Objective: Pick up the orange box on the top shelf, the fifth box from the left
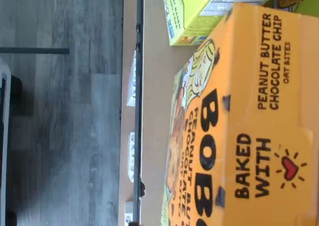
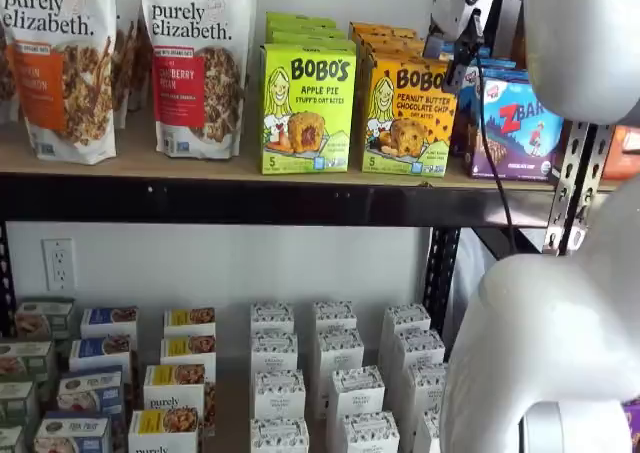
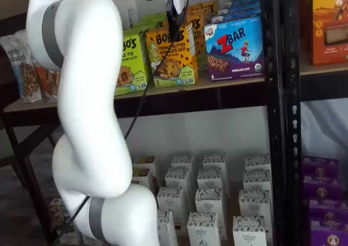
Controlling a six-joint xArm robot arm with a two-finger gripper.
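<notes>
From the wrist camera, the orange box (image 1: 249, 121) is filling most of the picture, appearing sideways in this view, with "PEANUT BUTTER CHOCOLATE CHIP" and "BAKED WITH" reading across its top panel. A lime-green carton (image 1: 192, 14) is sitting just beside it on the top shelf (image 1: 152, 86), whose black front rail is running alongside grey flooring.

In a shelf view, the orange box (image 2: 408, 115) is standing upright on the top shelf (image 2: 200, 163) between the lime-green carton (image 2: 308, 108) and a blue-purple ZBar box (image 2: 515, 123). The gripper (image 2: 458, 73) is hanging over the box's right edge, its cable trailing down; I cannot tell how the fingers are standing.

In a shelf view, the gripper (image 3: 173, 15) is reaching down onto the orange box (image 3: 169, 56) from above, one black finger showing against its front, so its grip stays unclear to me. The white arm (image 3: 87, 110) is looming in front.
</notes>
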